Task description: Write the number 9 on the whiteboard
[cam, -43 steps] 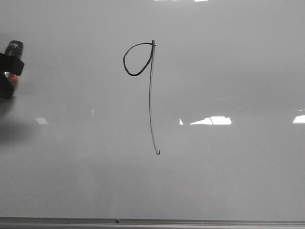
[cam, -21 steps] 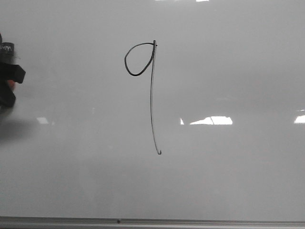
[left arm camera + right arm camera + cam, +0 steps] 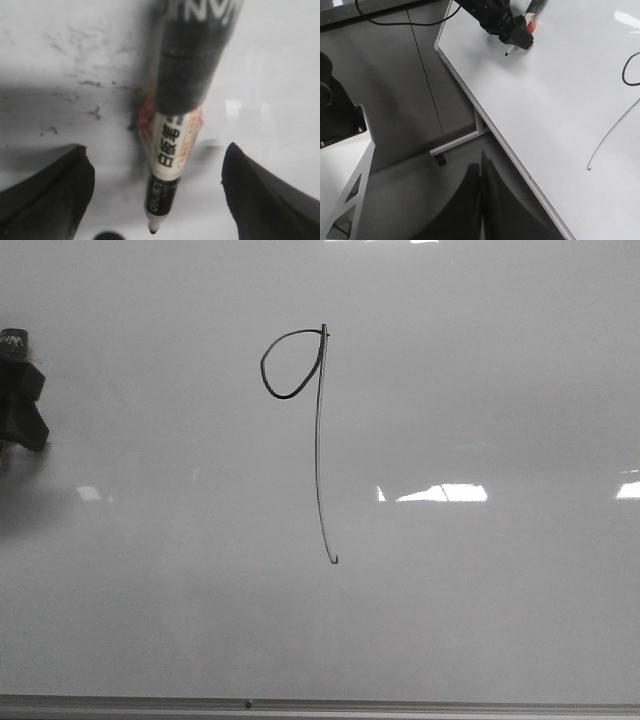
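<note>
The number 9 (image 3: 317, 440) is a thin black line on the whiteboard (image 3: 480, 390), with a small loop above a long stem that ends in a tiny hook. My left gripper (image 3: 18, 405) is at the board's far left edge. In the left wrist view its fingers (image 3: 60, 190) stand wide apart over the whiteboard (image 3: 280, 75). A black-and-white marker (image 3: 172, 145) runs between them, tip down, and neither fingertip touches it. My right gripper (image 3: 481, 170) is shut and empty, off the board beside its frame edge (image 3: 520, 165). The 9's hook (image 3: 590, 165) shows there too.
The board's grey metal frame (image 3: 400, 706) runs along the near side. In the right wrist view a stand leg with a caster (image 3: 439, 160), a white robot frame (image 3: 345, 165), a black cable (image 3: 395, 22) and a grey floor lie beside the board.
My left gripper has shifted slightly left and turned at the board's edge, and the red part of the marker no longer shows in the front view. The 9 is unchanged.
</note>
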Controlling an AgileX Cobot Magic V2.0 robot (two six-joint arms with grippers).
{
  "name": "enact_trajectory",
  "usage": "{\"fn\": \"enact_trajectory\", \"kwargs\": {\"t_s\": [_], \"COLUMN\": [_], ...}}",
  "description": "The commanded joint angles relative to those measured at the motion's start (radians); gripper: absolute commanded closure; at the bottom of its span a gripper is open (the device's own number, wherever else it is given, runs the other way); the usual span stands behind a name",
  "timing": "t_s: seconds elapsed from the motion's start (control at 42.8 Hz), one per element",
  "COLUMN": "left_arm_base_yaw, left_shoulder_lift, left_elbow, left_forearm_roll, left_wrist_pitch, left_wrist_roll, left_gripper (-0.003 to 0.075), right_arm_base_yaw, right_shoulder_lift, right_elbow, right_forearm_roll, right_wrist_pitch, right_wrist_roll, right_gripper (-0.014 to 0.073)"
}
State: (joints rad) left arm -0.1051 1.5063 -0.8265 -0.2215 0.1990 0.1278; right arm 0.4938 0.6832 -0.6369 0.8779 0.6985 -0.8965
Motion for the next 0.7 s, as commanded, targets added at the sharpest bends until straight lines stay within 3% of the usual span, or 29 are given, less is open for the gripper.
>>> {"fn": "enact_trajectory", "kwargs": {"t_s": [0.0,0.14,0.257,0.491,0.678], "left_arm_base_yaw": [0.003,0.003,-0.009,-0.057,-0.062], "left_shoulder_lift": [-0.122,-0.283,-0.459,-0.782,-1.010], "left_elbow": [-0.006,0.066,0.153,0.303,0.396], "left_forearm_roll": [0.000,0.000,0.029,0.044,0.044], "left_wrist_pitch": [-0.053,-0.079,-0.106,-0.133,-0.121], "left_wrist_roll": [0.000,0.000,0.000,0.000,0.000], "left_gripper": [0.0186,0.0190,0.0263,0.0517,0.0714], "right_arm_base_yaw": [-0.005,-0.005,-0.005,-0.005,-0.005], "right_shoulder_lift": [-0.004,-0.005,-0.006,-0.025,-0.132], "right_elbow": [-0.027,-0.027,-0.027,0.015,0.151], "right_forearm_roll": [0.045,0.049,0.049,0.029,0.019], "right_wrist_pitch": [-0.047,-0.135,-0.314,-0.572,-0.663], "right_wrist_roll": [0.003,0.043,0.066,0.062,0.062], "right_gripper": [0.0655,0.0655,0.0655,0.0655,0.0655]}}
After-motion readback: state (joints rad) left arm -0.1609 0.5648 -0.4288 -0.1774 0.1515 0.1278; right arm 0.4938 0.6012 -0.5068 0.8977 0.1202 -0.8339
